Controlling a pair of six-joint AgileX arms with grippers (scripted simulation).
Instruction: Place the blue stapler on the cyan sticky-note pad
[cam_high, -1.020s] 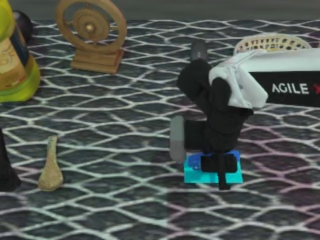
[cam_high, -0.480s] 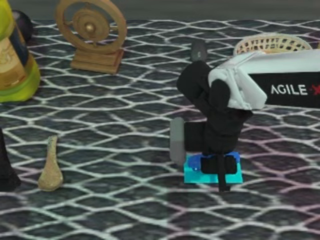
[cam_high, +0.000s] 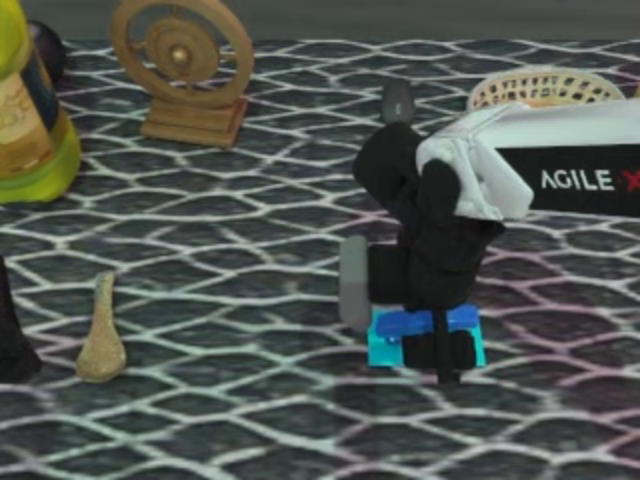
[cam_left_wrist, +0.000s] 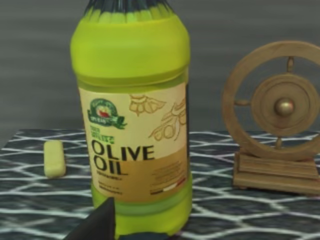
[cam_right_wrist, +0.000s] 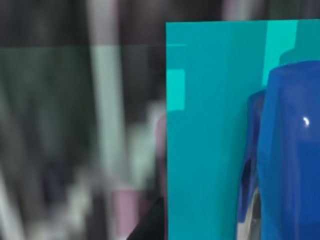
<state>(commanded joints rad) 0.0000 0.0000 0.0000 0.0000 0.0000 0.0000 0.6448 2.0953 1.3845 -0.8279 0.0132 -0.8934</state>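
The blue stapler (cam_high: 400, 322) lies crosswise on the cyan sticky-note pad (cam_high: 385, 352), right of the table's middle. My right gripper (cam_high: 440, 352) stands directly over both, open, and its black body hides the stapler's middle. In the right wrist view the stapler (cam_right_wrist: 290, 150) rests on the pad (cam_right_wrist: 210, 140). One dark finger (cam_right_wrist: 150, 227) shows there, with a strip of bare cyan between it and the stapler. My left arm (cam_high: 10, 345) is parked at the left edge. Its one visible finger (cam_left_wrist: 106, 220) stands off to the side with nothing against it.
An olive oil bottle (cam_high: 25, 110) (cam_left_wrist: 132, 115) and a wooden wheel ornament (cam_high: 185, 60) (cam_left_wrist: 280, 110) stand at the back left. A beige spoon-shaped piece (cam_high: 102, 335) lies front left. A wicker basket (cam_high: 540, 85) sits behind the right arm. A pale yellow block (cam_left_wrist: 54, 159) lies beyond the bottle.
The right arm has stayed over the pad. The stapler, mostly hidden under the gripper before, now shows as a long blue bar across the pad.
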